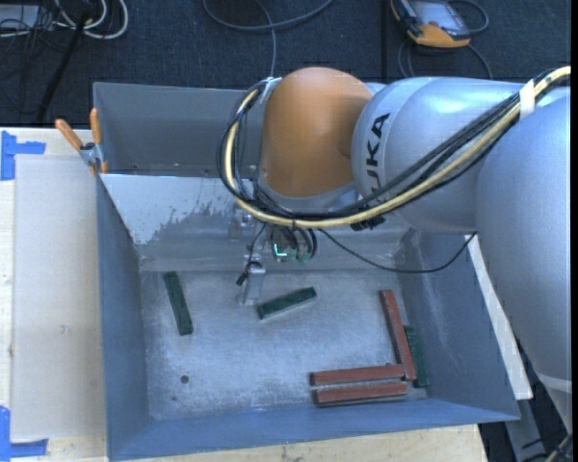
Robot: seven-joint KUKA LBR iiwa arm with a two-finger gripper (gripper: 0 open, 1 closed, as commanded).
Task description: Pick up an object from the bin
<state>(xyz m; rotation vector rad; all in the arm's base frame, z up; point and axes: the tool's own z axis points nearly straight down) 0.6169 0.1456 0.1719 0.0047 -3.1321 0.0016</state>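
Grey bin (121,335) is pretty sparse, so I'd centre the gripper (252,285), open or closed I can't tell, across the dark green strip (286,302) just right of it.

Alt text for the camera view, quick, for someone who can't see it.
The gripper hangs low in the grey bin, just left of a dark green bar near the middle. A second green bar lies left; reddish-brown bars lie at the right.
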